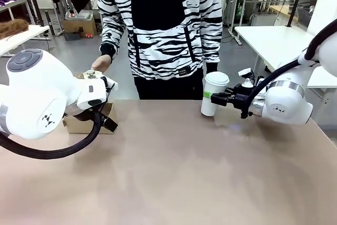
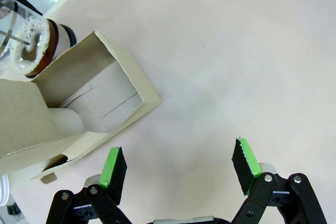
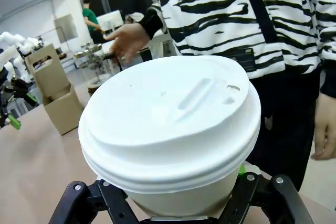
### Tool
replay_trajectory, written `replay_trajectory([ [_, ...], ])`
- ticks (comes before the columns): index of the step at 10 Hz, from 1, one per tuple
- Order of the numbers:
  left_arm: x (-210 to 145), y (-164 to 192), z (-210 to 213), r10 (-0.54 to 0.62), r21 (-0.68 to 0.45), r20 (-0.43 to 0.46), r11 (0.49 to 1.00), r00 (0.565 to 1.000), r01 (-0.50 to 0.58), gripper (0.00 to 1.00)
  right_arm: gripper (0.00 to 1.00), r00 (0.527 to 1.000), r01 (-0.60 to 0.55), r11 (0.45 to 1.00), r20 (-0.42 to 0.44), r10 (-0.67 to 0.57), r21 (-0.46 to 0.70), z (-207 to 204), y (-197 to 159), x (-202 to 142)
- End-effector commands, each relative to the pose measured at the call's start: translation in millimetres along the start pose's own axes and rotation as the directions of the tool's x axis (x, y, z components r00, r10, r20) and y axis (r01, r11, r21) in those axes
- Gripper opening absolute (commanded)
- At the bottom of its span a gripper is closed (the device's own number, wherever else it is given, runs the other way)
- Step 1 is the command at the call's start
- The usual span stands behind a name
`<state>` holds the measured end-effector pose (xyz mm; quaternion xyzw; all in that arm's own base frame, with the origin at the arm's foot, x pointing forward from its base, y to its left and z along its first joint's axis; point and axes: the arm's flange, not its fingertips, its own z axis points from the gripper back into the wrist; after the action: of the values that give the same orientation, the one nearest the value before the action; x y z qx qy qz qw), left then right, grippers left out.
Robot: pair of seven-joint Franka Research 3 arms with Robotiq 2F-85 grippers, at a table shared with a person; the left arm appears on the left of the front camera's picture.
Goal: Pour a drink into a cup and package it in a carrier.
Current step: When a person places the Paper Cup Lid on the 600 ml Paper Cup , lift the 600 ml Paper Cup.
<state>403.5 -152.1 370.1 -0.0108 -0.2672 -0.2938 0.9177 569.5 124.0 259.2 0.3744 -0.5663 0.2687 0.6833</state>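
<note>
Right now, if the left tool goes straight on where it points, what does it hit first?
Probably the bare table. The open left tool points down at it, just clear of the corner of the cardboard cup carrier; depth is hard to judge.

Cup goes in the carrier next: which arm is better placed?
Right. The right pincer is already shut on the lidded cup. The left pincer is open and empty beside the carrier on the table's left side; it would first need the cup handed over.
</note>
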Motion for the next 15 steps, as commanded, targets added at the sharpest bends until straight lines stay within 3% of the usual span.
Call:
replay_trajectory([
  [1,0,0,0,0.001,-0.002,0.002,1.000,1.000,-0.001,1.00,0.80,1.000,0.000,1.000,0.008,0.000,-0.001,-2,3,5],
  [2,0,0,0,0.001,-0.002,0.002,1.000,1.000,-0.001,1.00,0.81,1.000,0.000,1.000,0.000,0.000,0.000,0,0,0],
  [4,0,0,0,0.001,-0.002,0.002,1.000,1.000,-0.001,1.00,0.81,1.000,-0.004,0.999,-0.031,0.006,0.038,14,10,41],
  [8,0,0,0,0.001,-0.002,0.002,1.000,1.000,-0.001,1.00,0.81,0.997,-0.046,0.989,-0.049,0.054,0.142,61,58,175],
  [9,0,0,0,0.001,-0.002,0.002,1.000,1.000,-0.001,1.00,0.81,0.994,-0.045,0.990,-0.090,0.057,0.131,82,76,206],
  [11,0,0,0,0.001,-0.002,0.002,1.000,1.000,-0.001,1.00,0.81,0.993,-0.070,0.996,-0.089,0.074,0.048,115,112,256],
  [14,0,0,0,0.001,-0.002,0.002,1.000,1.000,-0.001,1.00,0.81,0.995,-0.059,0.998,-0.077,0.058,-0.006,136,137,279],
  [15,0,0,0,0.001,-0.002,0.002,1.000,1.000,-0.001,1.00,0.81,0.999,-0.036,0.998,-0.031,0.038,0.047,137,140,281],
])
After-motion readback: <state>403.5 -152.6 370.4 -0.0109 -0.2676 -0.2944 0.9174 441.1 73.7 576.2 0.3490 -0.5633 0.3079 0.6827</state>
